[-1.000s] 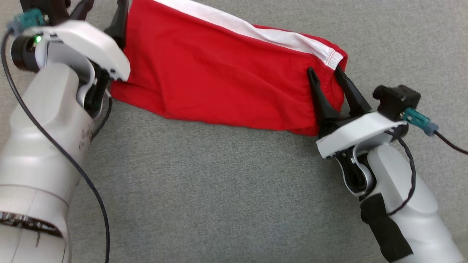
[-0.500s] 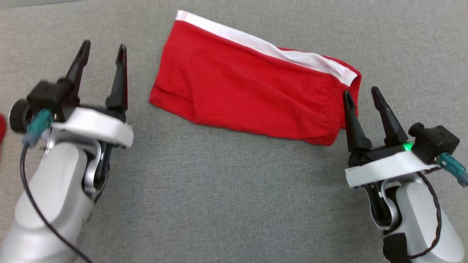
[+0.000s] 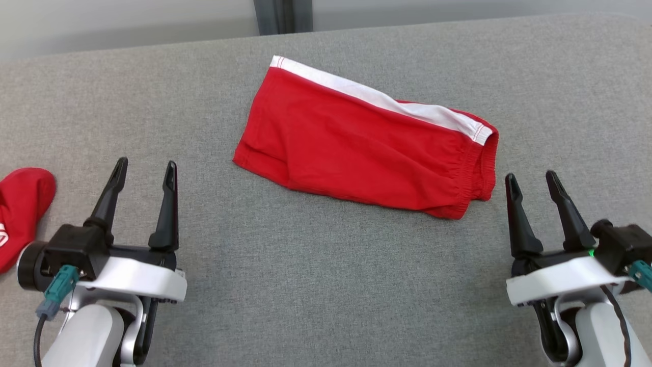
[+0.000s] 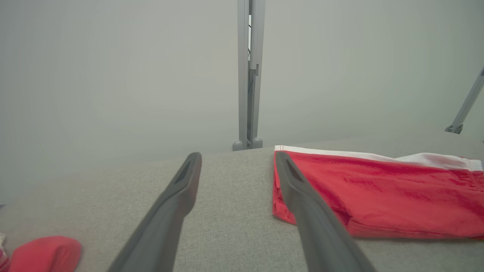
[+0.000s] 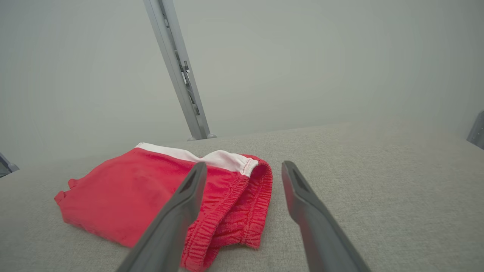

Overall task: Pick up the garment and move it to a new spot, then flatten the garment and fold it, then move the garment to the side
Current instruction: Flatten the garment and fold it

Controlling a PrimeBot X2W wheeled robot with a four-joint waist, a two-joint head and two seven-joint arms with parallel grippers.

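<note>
The garment (image 3: 367, 148), red shorts with a white side stripe, lies folded on the grey table, its elastic waistband at the right end. In the left wrist view the garment (image 4: 382, 196) is at the right; in the right wrist view the garment (image 5: 159, 196) is at the left. My left gripper (image 3: 145, 171) stands open at the lower left, apart from the cloth, with nothing between its fingers. My right gripper (image 3: 532, 181) is open at the lower right, just beyond the waistband end, also empty. Left gripper (image 4: 236, 160) and right gripper (image 5: 244, 168) show spread fingers.
Another red cloth item (image 3: 20, 209) lies at the table's left edge, near my left gripper. A grey metal post (image 3: 282, 15) stands behind the table's far edge (image 3: 153, 43). A pale wall lies beyond.
Both grippers have drawn back from the garment's ends toward me and stand apart from it. The camera has shifted, so the table's far edge and the other red cloth have come into view.
</note>
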